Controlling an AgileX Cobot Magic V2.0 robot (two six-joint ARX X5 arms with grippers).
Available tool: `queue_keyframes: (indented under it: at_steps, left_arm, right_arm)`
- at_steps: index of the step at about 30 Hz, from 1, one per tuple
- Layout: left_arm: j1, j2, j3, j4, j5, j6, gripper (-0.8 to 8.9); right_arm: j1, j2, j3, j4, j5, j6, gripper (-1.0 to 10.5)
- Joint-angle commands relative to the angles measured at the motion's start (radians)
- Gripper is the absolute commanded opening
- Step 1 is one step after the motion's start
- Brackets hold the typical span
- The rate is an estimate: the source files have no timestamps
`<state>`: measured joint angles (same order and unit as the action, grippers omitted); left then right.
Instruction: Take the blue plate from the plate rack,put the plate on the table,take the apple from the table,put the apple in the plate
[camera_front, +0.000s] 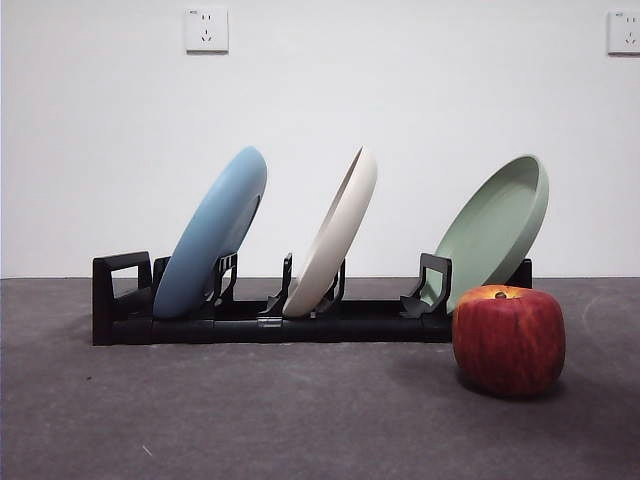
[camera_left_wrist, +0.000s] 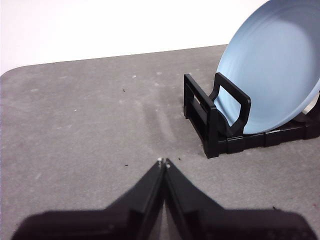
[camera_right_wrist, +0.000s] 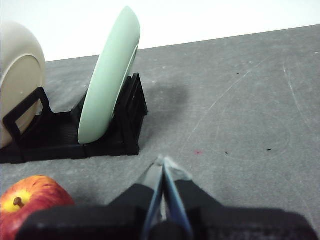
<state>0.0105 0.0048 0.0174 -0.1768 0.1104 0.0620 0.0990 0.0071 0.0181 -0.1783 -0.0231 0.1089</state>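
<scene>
The blue plate (camera_front: 212, 232) stands tilted in the left slot of the black plate rack (camera_front: 250, 322). It also shows in the left wrist view (camera_left_wrist: 272, 70), held by the rack's end (camera_left_wrist: 212, 117). The red apple (camera_front: 508, 339) sits on the dark grey table (camera_front: 250, 420) in front of the rack's right end, and shows in the right wrist view (camera_right_wrist: 31, 206). My left gripper (camera_left_wrist: 163, 161) is shut and empty, off the rack's left end. My right gripper (camera_right_wrist: 163, 161) is shut and empty, beside the apple. Neither arm shows in the front view.
A cream-white plate (camera_front: 335, 233) stands in the rack's middle slot and a pale green plate (camera_front: 497, 229) in its right slot, behind the apple. The green plate (camera_right_wrist: 110, 82) and cream plate (camera_right_wrist: 20, 75) show in the right wrist view. A white wall stands behind.
</scene>
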Motion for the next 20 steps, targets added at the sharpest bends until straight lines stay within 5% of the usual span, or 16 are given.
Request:
queue_keyframes:
  at_steps: [1, 9, 20]
  left_arm:
    - [0.002, -0.001, -0.014, 0.011, 0.004, -0.097, -0.03]
    - [0.002, -0.001, -0.002, 0.048, 0.073, -0.285, -0.06]
    - [0.003, 0.078, 0.167, -0.029, 0.078, -0.354, -0.06]
  right_arm:
    - [0.000, 0.000, -0.011, -0.002, -0.002, 0.011, 0.0]
    - [0.000, 0.000, 0.001, -0.002, -0.004, 0.215, 0.0]
    - [0.000, 0.113, 0.201, -0.074, -0.005, 0.268, -0.1]
